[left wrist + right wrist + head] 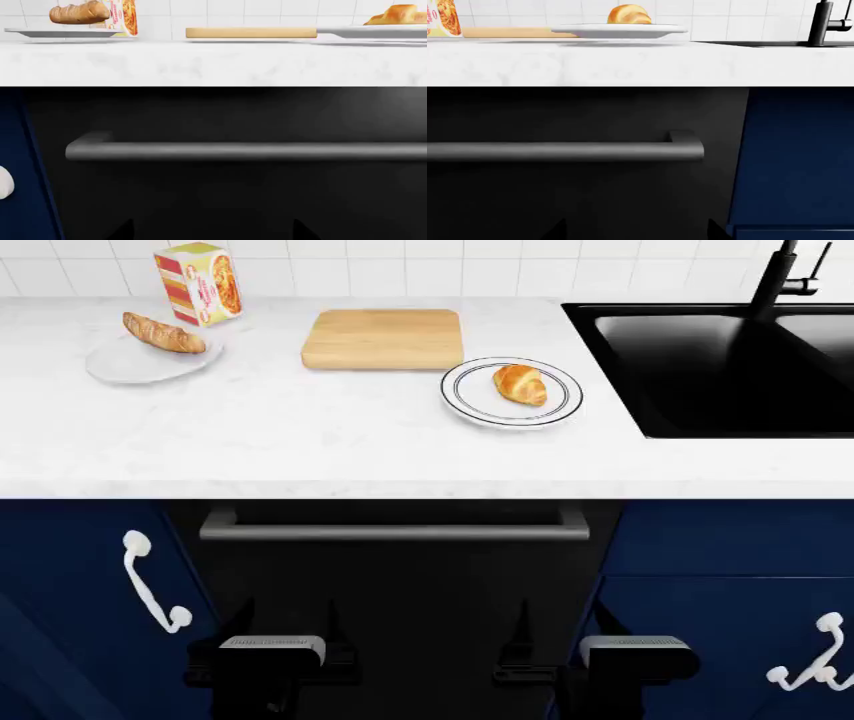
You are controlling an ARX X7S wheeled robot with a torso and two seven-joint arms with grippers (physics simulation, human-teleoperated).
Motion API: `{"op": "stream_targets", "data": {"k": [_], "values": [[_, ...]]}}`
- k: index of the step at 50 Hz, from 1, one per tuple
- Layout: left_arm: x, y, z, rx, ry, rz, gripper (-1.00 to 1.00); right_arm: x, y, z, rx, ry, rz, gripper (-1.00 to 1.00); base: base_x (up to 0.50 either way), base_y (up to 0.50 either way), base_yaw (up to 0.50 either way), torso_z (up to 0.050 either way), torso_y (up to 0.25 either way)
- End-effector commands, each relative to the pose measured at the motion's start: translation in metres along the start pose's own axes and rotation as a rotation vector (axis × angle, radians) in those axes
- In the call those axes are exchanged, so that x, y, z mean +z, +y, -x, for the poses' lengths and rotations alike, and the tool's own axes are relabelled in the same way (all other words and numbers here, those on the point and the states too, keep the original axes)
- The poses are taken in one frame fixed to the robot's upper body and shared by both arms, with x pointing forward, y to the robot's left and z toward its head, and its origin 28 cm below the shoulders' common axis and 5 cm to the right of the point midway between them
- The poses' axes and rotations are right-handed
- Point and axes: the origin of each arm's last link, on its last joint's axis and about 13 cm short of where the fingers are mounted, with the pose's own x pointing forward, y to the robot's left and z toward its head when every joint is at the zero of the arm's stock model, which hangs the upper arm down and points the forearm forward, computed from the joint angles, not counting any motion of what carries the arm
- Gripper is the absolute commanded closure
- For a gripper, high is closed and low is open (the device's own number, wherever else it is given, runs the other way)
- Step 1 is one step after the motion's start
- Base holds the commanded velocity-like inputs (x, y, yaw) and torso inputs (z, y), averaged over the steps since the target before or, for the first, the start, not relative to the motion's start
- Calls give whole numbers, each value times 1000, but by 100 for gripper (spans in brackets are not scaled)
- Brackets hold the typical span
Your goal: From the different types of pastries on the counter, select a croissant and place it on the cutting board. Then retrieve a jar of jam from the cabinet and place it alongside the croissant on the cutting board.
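Observation:
The croissant (521,384) lies on a round white plate with dark rim lines (461,400), right of the light wooden cutting board (383,338) on the white counter (400,455). The board holds nothing. The brown baguette-like loaf (164,333) lies on a pale plate (114,368) at the far left. My left gripper (287,625) and right gripper (561,625) are both open and empty, low in front of the counter's edge. The croissant also shows in the left wrist view (400,15) and the right wrist view (629,15). The jar of jam is out of view.
A red-yellow box (198,282) stands behind the loaf. A black sink (721,360) with a faucet (781,275) is at the right. Below the counter is a black appliance front with a bar handle (394,531), flanked by navy cabinet doors with white handles (147,585).

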Motion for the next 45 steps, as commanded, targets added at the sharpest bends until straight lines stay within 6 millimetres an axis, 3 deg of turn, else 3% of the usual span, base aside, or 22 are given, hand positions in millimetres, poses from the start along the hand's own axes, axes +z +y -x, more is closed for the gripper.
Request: {"op": "stream_targets", "data": {"k": [1, 7, 13, 16, 27, 37, 45], "values": [[0, 0, 0, 1, 0, -2, -100, 0, 0, 0, -13, 7, -1, -100, 0, 0, 0, 0, 0], [13, 4, -6, -7, -21, 9, -100, 9, 0, -3, -22, 66, 10, -100, 0, 0, 0, 0, 0], [44, 8, -26, -40, -113, -59, -100, 37, -3, -15, -8, 76, 88, -100, 0, 0, 0, 40, 0], [73, 8, -42, -95, -130, -103, -100, 66, -9, -23, -11, 61, 102, -100, 0, 0, 0, 50, 0], [184, 6, -95, -184, -141, -105, -100, 204, -19, -60, 8, -13, 147, -100, 0, 0, 0, 50, 0], [260, 8, -134, -116, -171, -61, -100, 266, -34, -91, 8, -5, 183, -100, 0, 0, 0, 50, 0], [286, 12, -147, -78, -173, -85, -100, 293, -33, -89, 43, -63, 273, -100, 200, 276, 0, 49, 0]]}}
